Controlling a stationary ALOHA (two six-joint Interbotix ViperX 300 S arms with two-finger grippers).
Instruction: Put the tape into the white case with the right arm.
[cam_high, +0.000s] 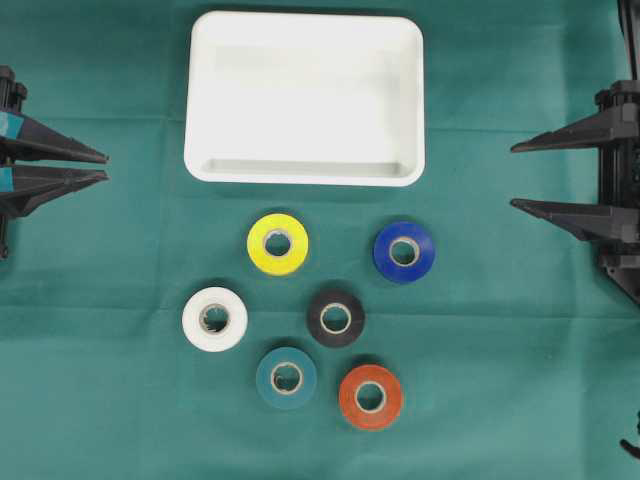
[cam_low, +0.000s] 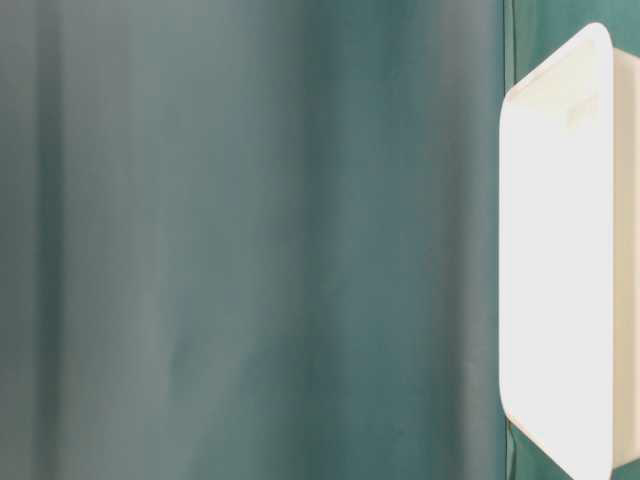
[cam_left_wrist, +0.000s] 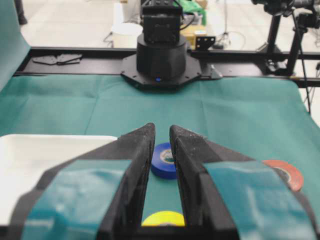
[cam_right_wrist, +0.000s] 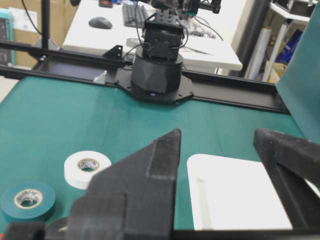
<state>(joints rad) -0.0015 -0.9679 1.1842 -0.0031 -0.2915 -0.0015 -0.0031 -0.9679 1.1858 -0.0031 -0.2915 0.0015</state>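
Pick one roll and commit: the blue tape (cam_high: 404, 251) is the nearest to your right gripper (cam_high: 520, 176), so bring the jaws down across its rim, not its hole. That gripper waits at the right edge, jaws apart and empty, well clear of every roll. The left gripper (cam_high: 100, 166) sits nearly closed at the left edge, holding nothing. The case (cam_high: 305, 170) lies empty at the far side, just beyond the tapes.

We see the white case (cam_high: 305, 172) lying flat and empty at the far middle of the tabletop (cam_high: 120, 400); six tape rolls (cam_high: 335, 318) lie flat just near of it, none inside.
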